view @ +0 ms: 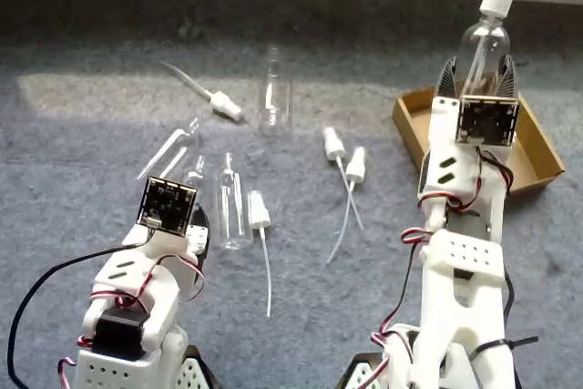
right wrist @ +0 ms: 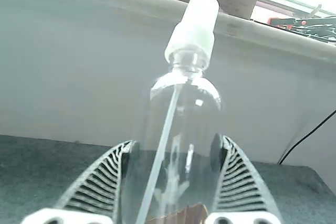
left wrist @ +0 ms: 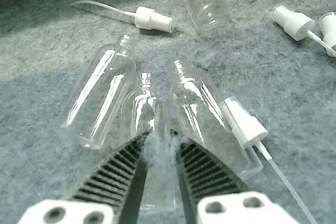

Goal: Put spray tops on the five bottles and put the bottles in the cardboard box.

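right fingers [right wrist: 100,182] clamped on capped bottle [right wrist: 184,108], upright over box [view: 537,157] at upper right, likely being lifted out | left fingers [left wrist: 121,171] narrow, holding nothing, low over a bare bottle [left wrist: 144,108], likely lining up a grasp | four tops [view: 346,161] loose on worktop [view: 91,179]

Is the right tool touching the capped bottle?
Touching. The right wrist view shows the right tool clamped against both sides of the capped bottle.
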